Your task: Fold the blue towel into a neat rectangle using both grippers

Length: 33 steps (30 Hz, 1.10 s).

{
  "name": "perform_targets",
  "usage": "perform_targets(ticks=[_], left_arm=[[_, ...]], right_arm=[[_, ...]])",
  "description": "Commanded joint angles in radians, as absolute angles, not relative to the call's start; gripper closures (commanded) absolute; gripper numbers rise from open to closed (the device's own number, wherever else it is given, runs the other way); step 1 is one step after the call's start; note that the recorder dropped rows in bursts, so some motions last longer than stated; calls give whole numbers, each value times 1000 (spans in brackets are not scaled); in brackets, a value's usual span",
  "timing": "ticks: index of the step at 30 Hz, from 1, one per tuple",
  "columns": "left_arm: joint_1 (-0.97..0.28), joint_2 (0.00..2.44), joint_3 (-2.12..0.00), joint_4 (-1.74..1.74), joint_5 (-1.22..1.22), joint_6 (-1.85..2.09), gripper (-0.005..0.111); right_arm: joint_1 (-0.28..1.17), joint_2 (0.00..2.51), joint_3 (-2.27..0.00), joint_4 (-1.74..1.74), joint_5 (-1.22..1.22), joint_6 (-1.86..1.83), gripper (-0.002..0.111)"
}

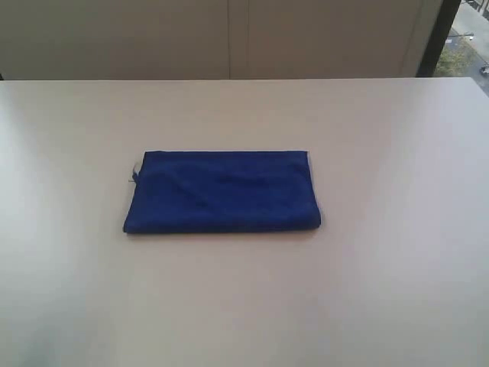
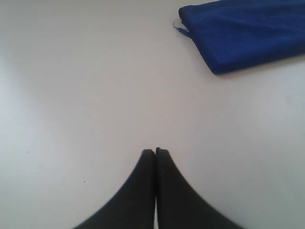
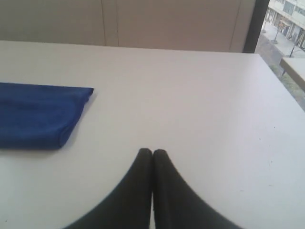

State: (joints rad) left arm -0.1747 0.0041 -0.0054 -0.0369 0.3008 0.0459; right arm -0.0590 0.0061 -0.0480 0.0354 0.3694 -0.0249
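The blue towel (image 1: 221, 191) is lying folded into a flat, layered rectangle near the middle of the pale table (image 1: 382, 290). Its long sides are running across the exterior view, and its near long edge is looking rounded, like a fold. A small pale tag (image 1: 136, 170) is peeking out at the towel's left short edge in that view. It is too small for any writing on it to be read, and the cloth itself is showing only plain blue. In the left wrist view the left gripper (image 2: 155, 151) is pointing out over bare tabletop with its two black fingers pressing together and gripping nothing. It is sitting well apart from the towel (image 2: 248, 33), whose left short edge is trailing a loose blue thread (image 2: 179, 28). In the right wrist view the right gripper (image 3: 152, 151) is likewise pressing its fingers tight against each other with nothing between them. The towel's (image 3: 38, 114) other short end is lying off to one side, apart from the fingertips. Behind the table a beige panelled wall (image 1: 229, 38) is filling the background, and a window (image 1: 466, 38) at the far right corner is showing a street outside.
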Motion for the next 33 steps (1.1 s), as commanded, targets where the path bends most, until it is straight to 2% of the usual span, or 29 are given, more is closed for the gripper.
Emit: perform_targets(ticks=[1, 33], left_arm=[[-171, 0, 0, -44, 298, 45, 107], [-171, 0, 0, -44, 298, 45, 107]], right_arm=[[-66, 0, -43, 26, 392, -24, 108], [-72, 0, 0, 30, 350, -22, 108]])
